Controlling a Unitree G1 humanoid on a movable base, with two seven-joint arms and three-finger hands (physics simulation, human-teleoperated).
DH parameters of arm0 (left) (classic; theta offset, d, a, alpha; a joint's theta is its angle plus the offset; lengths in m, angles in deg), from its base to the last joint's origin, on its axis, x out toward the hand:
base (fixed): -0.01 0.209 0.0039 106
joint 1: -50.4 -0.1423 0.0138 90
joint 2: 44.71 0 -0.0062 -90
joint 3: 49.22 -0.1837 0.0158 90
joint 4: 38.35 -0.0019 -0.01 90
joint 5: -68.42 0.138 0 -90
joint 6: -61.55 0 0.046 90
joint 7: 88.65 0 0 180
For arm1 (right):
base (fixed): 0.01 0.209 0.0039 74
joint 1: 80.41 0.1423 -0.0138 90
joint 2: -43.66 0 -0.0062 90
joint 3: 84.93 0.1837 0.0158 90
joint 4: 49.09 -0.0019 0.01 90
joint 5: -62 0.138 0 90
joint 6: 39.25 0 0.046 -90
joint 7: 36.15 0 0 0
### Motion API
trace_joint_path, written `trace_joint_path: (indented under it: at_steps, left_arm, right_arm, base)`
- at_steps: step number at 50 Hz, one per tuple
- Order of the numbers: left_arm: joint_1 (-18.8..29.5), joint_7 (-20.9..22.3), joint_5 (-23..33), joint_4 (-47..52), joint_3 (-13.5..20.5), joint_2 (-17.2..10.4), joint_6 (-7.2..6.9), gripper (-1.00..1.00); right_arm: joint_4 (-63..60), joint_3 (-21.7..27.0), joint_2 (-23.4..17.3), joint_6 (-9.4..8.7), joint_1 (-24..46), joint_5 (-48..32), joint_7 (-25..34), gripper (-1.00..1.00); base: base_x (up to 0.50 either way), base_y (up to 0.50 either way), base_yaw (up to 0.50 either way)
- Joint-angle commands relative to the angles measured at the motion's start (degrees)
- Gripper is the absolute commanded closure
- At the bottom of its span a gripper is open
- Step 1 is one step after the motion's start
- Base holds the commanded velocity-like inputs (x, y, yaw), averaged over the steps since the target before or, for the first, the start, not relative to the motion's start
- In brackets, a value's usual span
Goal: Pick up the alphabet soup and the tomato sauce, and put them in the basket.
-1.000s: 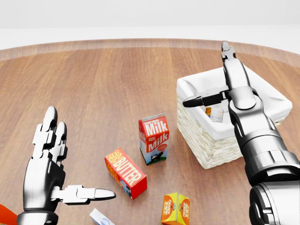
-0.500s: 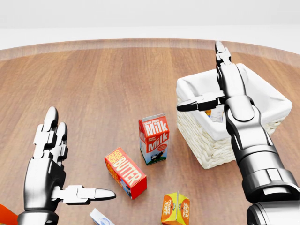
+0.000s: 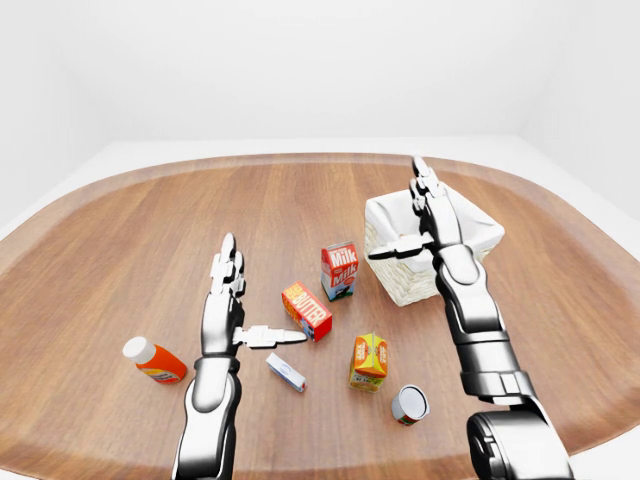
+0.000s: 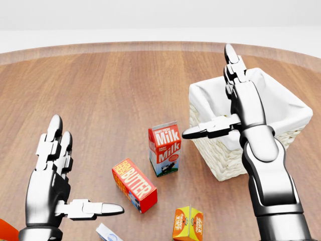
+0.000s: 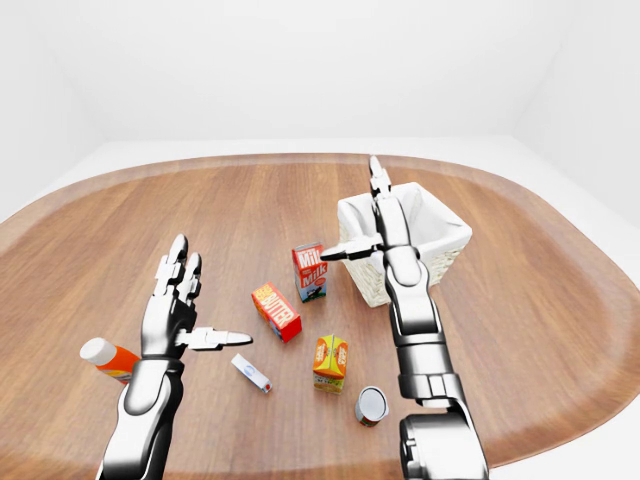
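A small can (image 3: 409, 404) with a grey lid sits near the bottom of the left-eye view, on the wooden table; its label is too small to read. The white-lined wicker basket (image 4: 217, 161) stands at the right. My right hand (image 4: 213, 95) hovers open over the basket's left rim, fingers (image 4: 231, 64) pointing up and thumb out to the left, and hides part of the inside. My left hand (image 4: 85, 165) is open and empty at the lower left, palm flat above the table.
Between my hands are a milk carton (image 4: 164, 148), a red butter box (image 4: 134, 185) and an orange carton (image 4: 188, 223). A ketchup bottle (image 3: 155, 362) lies at the left, and a small white-blue box (image 3: 286, 372) lies by my left thumb.
My right hand has drawn leftward and lower, from over the basket's middle to its left rim. It now hides a small white and orange item that showed inside the basket. The left hand has not moved.
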Motion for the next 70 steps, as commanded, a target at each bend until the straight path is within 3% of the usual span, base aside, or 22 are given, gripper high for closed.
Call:
trace_joint_path:
  at_steps: [1, 30, 34, 39, 47, 58, 63, 70]
  left_arm:
    - [-0.1, 0.0, -0.2, 0.8, 0.0, 0.0, 0.0, -1.0]
    - [-0.1, 0.0, -0.2, 0.8, 0.0, 0.0, 0.0, -1.0]
    - [-0.1, 0.0, -0.2, 0.8, 0.0, 0.0, 0.0, -1.0]
    - [-0.5, -0.2, 0.0, 1.2, -0.1, 0.1, 0.0, -1.0]
    - [-0.5, -0.2, 0.0, 1.2, -0.1, 0.1, 0.0, -1.0]
    - [-0.5, -0.4, 0.1, 1.6, -0.2, 0.1, 0.0, -1.0]
    - [-0.4, -0.3, 0.1, 0.9, -0.2, 0.1, 0.0, -1.0]
    - [-0.3, -0.4, 0.0, 0.6, -0.1, 0.1, 0.0, -1.0]
  right_arm:
    - [-15.7, -0.9, 2.8, -1.8, -9.0, -1.2, 1.7, -1.0]
    - [-34.2, -2.7, 6.4, -1.8, -24.8, -3.3, 5.0, -1.0]
    - [-34.5, -2.8, 6.7, -0.55, -26.4, -3.3, 5.0, -1.0]
    - [-37.6, -2.5, 6.9, -0.91, -29.0, -2.9, 5.5, -1.0]
    - [-39.7, -2.0, 7.2, 0.33, -32.5, -2.4, 6.0, -1.0]
    - [-41.9, -3.4, 8.4, 4.11, -38.4, -3.0, 6.1, -1.0]
    - [-44.2, -3.6, 8.6, 4.44, -40.9, -2.9, 6.3, -1.0]
    - [-47.4, -5.1, 9.1, 6.21, -45.4, -3.3, 6.6, -1.0]
  base:
    - [0.0, 0.0, 0.0]
    - [0.0, 0.0, 0.0]
    - [0.0, 0.0, 0.0]
    - [0.0, 0.0, 0.0]
    - [0.0, 0.0, 0.0]
    - [0.0, 0.0, 0.0]
    - [0.0, 0.0, 0.0]
    - [0.0, 0.0, 0.0]
